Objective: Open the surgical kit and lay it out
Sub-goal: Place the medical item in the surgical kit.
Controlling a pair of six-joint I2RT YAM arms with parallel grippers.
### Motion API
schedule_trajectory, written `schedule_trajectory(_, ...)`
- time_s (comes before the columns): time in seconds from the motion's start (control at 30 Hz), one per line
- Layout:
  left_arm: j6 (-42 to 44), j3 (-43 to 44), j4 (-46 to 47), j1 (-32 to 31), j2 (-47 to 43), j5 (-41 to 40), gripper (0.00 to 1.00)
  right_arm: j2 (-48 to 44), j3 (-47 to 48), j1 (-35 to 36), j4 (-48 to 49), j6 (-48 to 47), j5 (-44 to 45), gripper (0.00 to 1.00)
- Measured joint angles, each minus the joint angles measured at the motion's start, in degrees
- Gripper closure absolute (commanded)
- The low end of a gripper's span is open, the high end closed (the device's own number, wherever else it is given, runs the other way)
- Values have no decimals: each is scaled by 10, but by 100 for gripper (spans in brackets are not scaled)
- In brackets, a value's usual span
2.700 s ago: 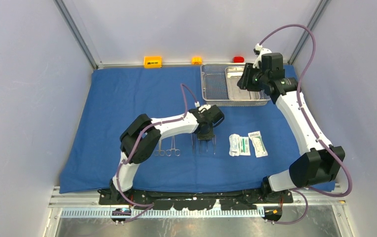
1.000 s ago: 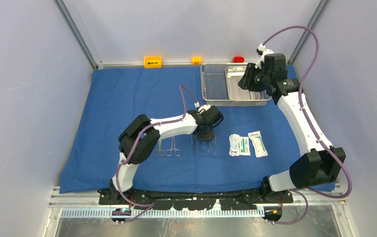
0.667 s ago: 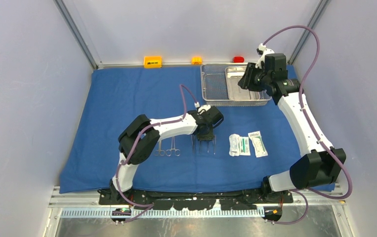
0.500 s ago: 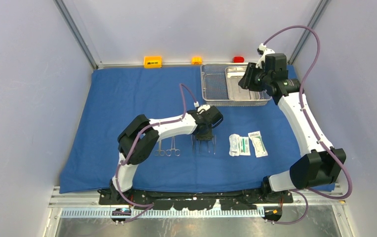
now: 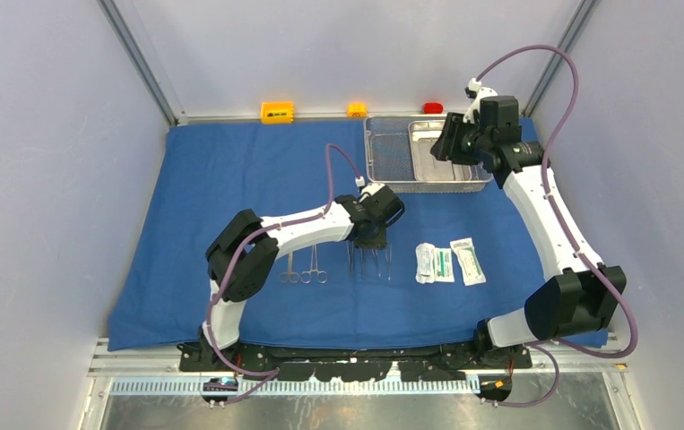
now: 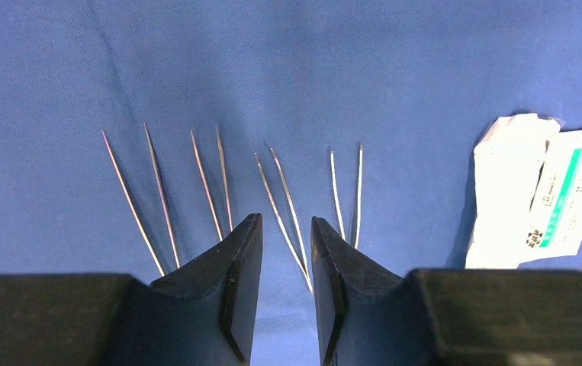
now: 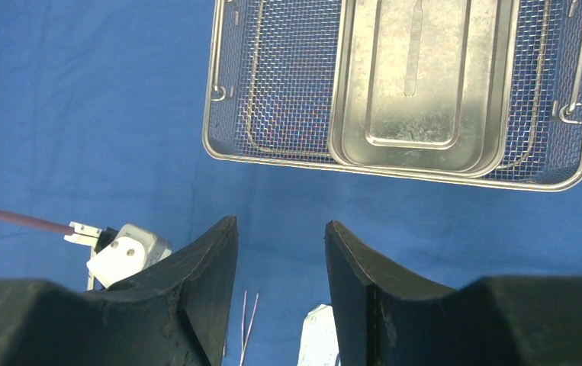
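Observation:
The surgical kit's blue cloth wrap [image 5: 230, 179] lies spread flat. At its back edge, right of centre, stands the steel mesh tray [image 5: 390, 152] [image 7: 272, 76], holding the smaller steel pan [image 5: 423, 161] [image 7: 417, 76] with one thin instrument [image 7: 412, 53] in it. Several forceps [image 5: 369, 262] [image 6: 204, 183] lie in a row on the cloth, scissors [image 5: 305, 269] to their left and white-green packets [image 5: 434, 262] [image 6: 532, 191] to their right. My left gripper [image 5: 372, 240] [image 6: 284, 221] hovers over the forceps, narrowly open and holding nothing. My right gripper [image 5: 450, 143] [image 7: 281, 223] hangs open and empty above the tray.
Small orange [image 5: 277, 112], yellow [image 5: 357, 109] and red [image 5: 432, 107] blocks sit along the back wall beyond the cloth. Grey walls close in both sides. The left arm's white wrist part [image 7: 123, 255] shows below the right gripper.
The left gripper has opened a little and drawn up and back from the forceps, which stay on the cloth. The right gripper's jaws have widened over the tray.

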Motion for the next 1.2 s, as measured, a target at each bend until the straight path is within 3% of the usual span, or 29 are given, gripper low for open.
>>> schedule_trajectory(1.2, 5, 0, 5, 17, 25, 33, 68, 11, 2, 0, 0, 0, -3, 48)
